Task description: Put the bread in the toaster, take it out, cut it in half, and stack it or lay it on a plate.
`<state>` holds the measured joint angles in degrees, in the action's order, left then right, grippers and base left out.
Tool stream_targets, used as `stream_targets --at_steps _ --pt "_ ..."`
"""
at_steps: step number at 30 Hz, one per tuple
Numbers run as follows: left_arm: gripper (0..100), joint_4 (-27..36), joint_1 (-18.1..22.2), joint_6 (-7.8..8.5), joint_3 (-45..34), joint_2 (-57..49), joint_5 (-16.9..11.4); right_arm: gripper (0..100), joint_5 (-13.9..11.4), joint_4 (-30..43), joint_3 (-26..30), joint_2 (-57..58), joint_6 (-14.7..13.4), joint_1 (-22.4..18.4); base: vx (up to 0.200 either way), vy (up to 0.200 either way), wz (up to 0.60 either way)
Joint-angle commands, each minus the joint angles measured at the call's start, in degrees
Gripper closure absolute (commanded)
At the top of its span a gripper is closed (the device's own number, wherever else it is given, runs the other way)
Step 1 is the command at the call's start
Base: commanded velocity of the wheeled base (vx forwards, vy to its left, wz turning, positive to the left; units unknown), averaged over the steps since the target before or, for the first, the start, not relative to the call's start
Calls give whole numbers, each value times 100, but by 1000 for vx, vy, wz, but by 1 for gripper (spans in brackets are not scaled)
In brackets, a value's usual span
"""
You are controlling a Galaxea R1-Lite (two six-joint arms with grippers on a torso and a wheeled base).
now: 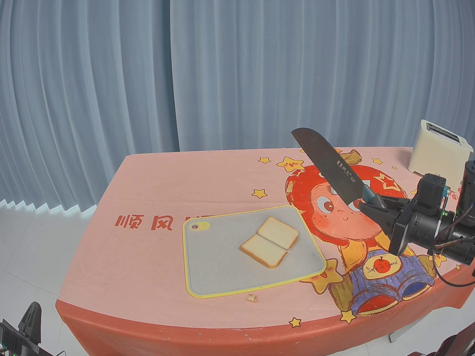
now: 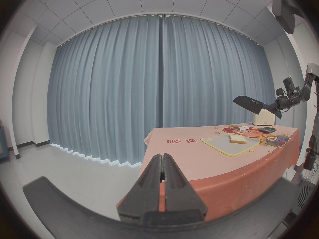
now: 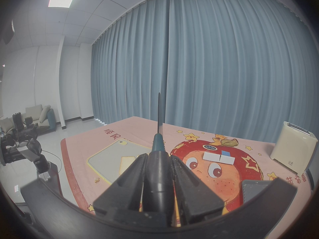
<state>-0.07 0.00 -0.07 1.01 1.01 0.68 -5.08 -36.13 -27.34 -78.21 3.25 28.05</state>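
Starting nearest, the left gripper (image 2: pixel 161 156) hangs low off the table's (image 1: pixel 148 194) near left corner, fingers pressed together on nothing. A crumb (image 1: pixel 252 298) lies on the cloth just beside the front edge of the cutting board (image 1: pixel 217 258). On the board the bread lies flat in two pieces, the near half (image 1: pixel 263 251) and the far half (image 1: pixel 278 232) touching along the cut, so the cutting looks done.

Right of the board, the right gripper (image 1: pixel 376 204) is clamped tight round the handle of the knife (image 1: pixel 329 165), held above the table with the blade slanting up and away over the cloth. A dark flat thing (image 3: pixel 257 190) lies near that arm, partly hidden; it may be a tray or the plate, I cannot tell. The toaster (image 1: pixel 439 154) stands at the far right corner.

The step in hand seems to be parting with the knife. It would go best carried level, kept off the bread, and laid flat well apart from the board. Afterwards, each half wants a light grip at the crust, since soft crumb would likely crush.
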Motion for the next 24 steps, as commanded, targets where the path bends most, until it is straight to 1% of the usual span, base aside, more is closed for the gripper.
stream_targets --at_steps 1,6,12,24 --pt "100 -1 0 -1 -101 22 2 100 7 -8 -8 -18 0 -1 0 0 0" --pt "100 -1 0 -1 -101 22 2 100 7 -8 -25 -27 -18 -1 0 0 0" --pt "100 -1 0 -1 -101 22 2 100 16 -8 -61 -27 -27 -177 0 0 0" --pt "100 -1 0 -1 -101 22 2 100 16 -8 -69 -18 -44 -212 0 0 0"
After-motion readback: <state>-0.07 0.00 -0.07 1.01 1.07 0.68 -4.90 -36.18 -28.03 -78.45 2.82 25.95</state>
